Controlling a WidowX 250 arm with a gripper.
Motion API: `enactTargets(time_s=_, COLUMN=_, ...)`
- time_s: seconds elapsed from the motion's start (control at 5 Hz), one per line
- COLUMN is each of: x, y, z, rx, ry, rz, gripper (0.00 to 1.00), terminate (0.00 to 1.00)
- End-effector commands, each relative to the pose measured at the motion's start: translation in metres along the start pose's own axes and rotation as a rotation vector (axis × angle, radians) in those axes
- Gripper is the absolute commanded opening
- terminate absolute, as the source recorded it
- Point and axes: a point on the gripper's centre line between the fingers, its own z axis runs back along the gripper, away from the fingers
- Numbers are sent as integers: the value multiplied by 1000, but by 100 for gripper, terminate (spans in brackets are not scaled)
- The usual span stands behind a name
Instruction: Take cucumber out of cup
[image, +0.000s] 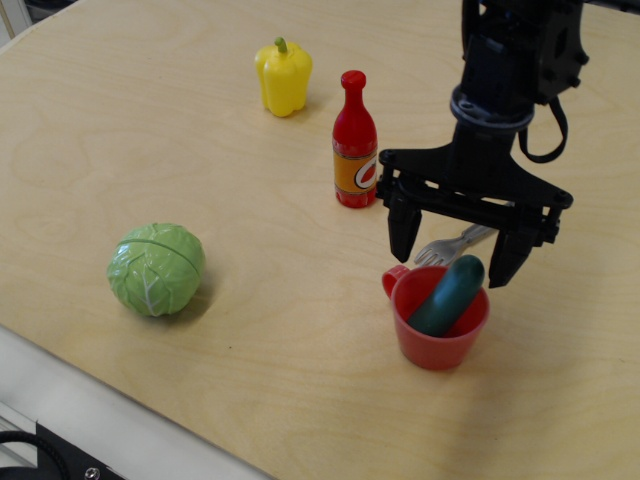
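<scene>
The dark teal-green cucumber (447, 294) stands tilted in the red cup (436, 336), its upper end sticking out over the rim at the right. The cup stands upright on the wooden table, its small handle at the left. My black gripper (452, 260) hangs open just above the cup, one finger (403, 235) left of the cucumber's top and the other at its right. It holds nothing.
A grey fork (455, 245) lies behind the cup, partly hidden by the gripper. A red bottle with an orange label (354, 146) stands left of the gripper. A yellow pepper (283, 76) stands at the back, a light-green cabbage (156, 268) at the left. The table's front edge (120, 405) runs along the lower left.
</scene>
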Motion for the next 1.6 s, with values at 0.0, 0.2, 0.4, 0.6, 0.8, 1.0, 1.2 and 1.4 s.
enactTargets(time_s=0.0, x=2, y=-2, z=4, rx=-7, ry=-23, rz=3, gripper=100, terminate=0)
enactTargets(time_s=0.2, x=3, y=-2, z=2, rx=-4, ry=-17, rz=21, gripper=100, terminate=0)
enactTargets(time_s=0.4, x=3, y=1, z=2, rx=-12, ry=-17, rz=25, gripper=0, terminate=0)
enactTargets(time_s=0.6, x=3, y=3, z=0, rx=-5, ry=-14, rz=31, gripper=0, terminate=0)
enactTargets(time_s=0.8, x=1, y=10, z=9, rx=-9, ry=-27, rz=56, gripper=0, terminate=0)
enactTargets(time_s=1.0, x=0, y=22, z=30, rx=-26, ry=-67, rz=107, gripper=0, terminate=0)
enactTargets(time_s=1.2, x=-1, y=32, z=49, rx=-52, ry=-106, rz=138, gripper=0, terminate=0)
enactTargets(time_s=1.4, x=4, y=51, z=64, rx=-47, ry=-147, rz=201, gripper=0, terminate=0)
